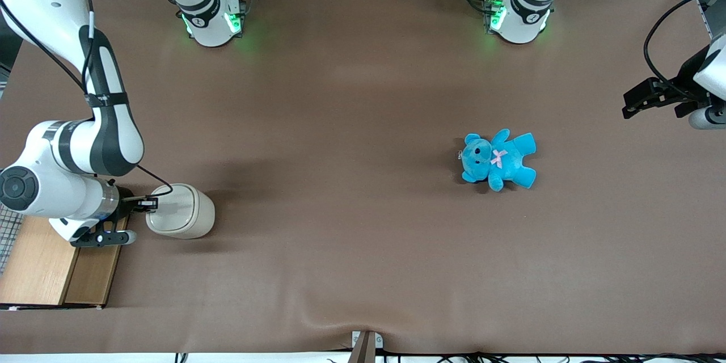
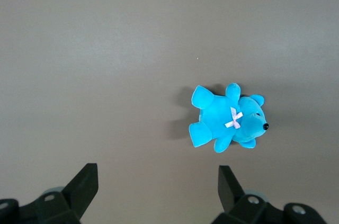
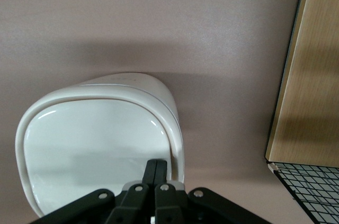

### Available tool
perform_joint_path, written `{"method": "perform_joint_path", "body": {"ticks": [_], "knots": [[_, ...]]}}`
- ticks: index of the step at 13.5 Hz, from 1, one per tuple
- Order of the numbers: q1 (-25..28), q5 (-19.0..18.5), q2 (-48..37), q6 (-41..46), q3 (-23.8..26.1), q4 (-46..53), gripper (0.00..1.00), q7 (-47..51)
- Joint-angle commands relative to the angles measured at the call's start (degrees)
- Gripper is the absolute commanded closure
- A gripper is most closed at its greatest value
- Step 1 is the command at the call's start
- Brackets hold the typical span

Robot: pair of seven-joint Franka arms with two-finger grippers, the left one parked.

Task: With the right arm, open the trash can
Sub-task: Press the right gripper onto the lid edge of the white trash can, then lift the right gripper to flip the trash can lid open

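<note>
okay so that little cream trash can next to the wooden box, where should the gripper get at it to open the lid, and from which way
Work the flat swing lid, not the body: the trash can tapers and is smooth, offering little to pinch. The lid sits recessed inside the rounded-square rim, so pressing near one edge should probably tip it. The gripper, fingers shut, already sits at the rim nearest the wooden box, so coming in from that side suits.

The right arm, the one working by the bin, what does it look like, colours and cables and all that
The right arm is large, white and jointed, with dark grey bands, a round dark cap at one joint and a silver wrist ring. A thin black cable runs along it to the black two-finger gripper, whose fingers are thick and angular, beside the trash can.
</note>
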State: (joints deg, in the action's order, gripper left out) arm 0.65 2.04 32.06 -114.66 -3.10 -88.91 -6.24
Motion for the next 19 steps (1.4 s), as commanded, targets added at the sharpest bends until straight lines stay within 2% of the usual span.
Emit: {"method": "perform_joint_path", "body": {"ticks": [1, 8, 11, 13, 18, 19], "knots": [[0.23, 0.51, -0.51, 0.48, 0.20, 0.57, 1.00, -0.26], [1.19, 0.60, -0.69, 11.20, 0.47, 8.30, 1.00, 0.26], [2.16, 0.33, -0.69, 19.09, 0.82, 12.16, 1.00, 4.55], [2.34, 0.16, -0.69, 24.11, 2.92, 15.15, 1.00, 8.50], [2.34, 0.33, -1.74, 27.46, 6.88, 15.78, 1.00, 13.00], [2.25, 0.33, -1.83, 28.95, 7.23, 16.82, 0.79, 13.09]]}}
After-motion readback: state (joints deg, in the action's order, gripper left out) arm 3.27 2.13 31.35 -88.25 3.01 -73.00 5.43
